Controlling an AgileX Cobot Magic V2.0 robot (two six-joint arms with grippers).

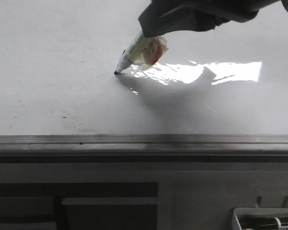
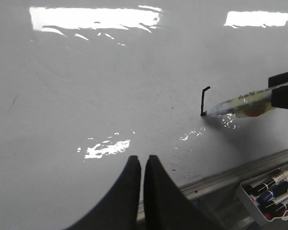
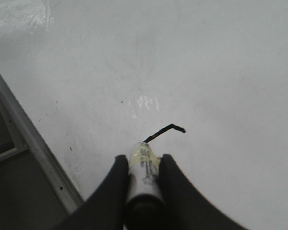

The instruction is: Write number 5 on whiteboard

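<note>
- The right gripper (image 3: pixel 144 165) is clamped around a marker (image 3: pixel 144 177), one black finger on each side of the barrel. You can see it best in the right wrist view.
- The marker has a clear, yellowish wrap on the barrel, with some red showing through it in the front view.
- It's tilted, and the dark tip is touching the whiteboard (image 1: pixel 53 96).
- The number 5 (image 2: pixel 204 100) is only partly there. It's a short thin black stroke with a little hook at one end, and the marker tip sits right at the other end.
- In the front view the stroke itself is basically hidden behind the tip, so the two wrist views are the ones to go by.
- The left gripper (image 2: pixel 142 165) has its two black fingers pressed together with nothing between them. It's over a bare part of the board, well apart from the stroke.
- The board is glossy, with bright glare patches on it and a few tiny dark specks.
- A grey metal rail (image 1: pixel 144 141) runs along its near edge.
- Past the rail there's a small white tray (image 2: pixel 269 196) with several markers lying in it.
</note>
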